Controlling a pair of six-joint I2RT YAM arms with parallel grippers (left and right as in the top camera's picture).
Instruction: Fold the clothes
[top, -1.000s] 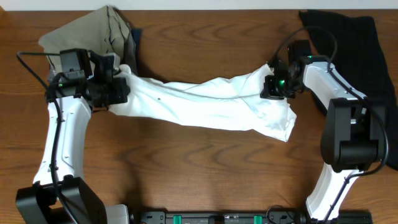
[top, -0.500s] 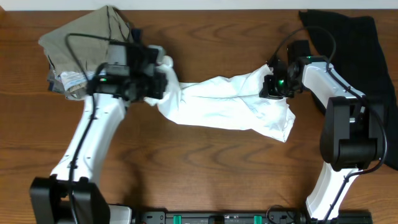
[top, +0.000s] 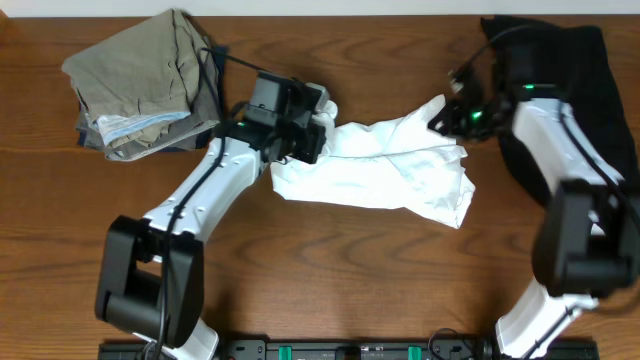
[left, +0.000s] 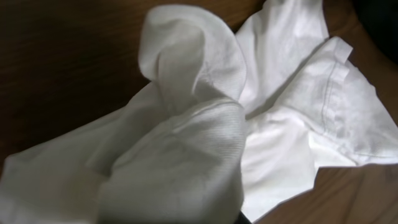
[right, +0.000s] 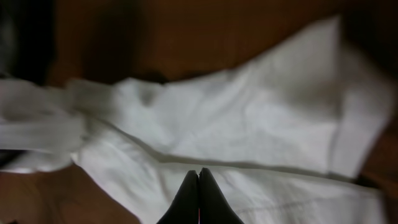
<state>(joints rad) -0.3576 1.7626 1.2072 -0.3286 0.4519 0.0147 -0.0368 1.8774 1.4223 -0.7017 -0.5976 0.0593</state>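
Cloth is bunched thick around my left gripper (top: 305, 135), so its fingers are buried in both the overhead and the left wrist views. From the way the white T-shirt (top: 390, 170) rises off the wood in a gathered hump toward that wrist, I judge the jaws are clamped on its left end. On the other side, my right gripper (right: 199, 177) has its two dark fingertips pressed together with no gap, poised over the shirt's upper right edge. I cannot tell whether a thin layer is pinched between them or whether they are simply closed just above it. Moving outward, the shirt lies across the middle of the table (top: 300, 290) as a crumpled band, rumpled on the left and fanning out toward a loose corner low on the right. A seamed hem or sleeve edge shows in the left wrist view. Beyond my right arm a black garment (top: 590, 90) lies loose at the far right edge, not folded as far as I can see. At the far left corner sits a stack of khaki and grey clothes (top: 140, 70), which looks already folded. By my reckoning the shirt is only partly gathered: no clean fold shows yet, it needs flattening and squaring, and the black piece remains untouched.
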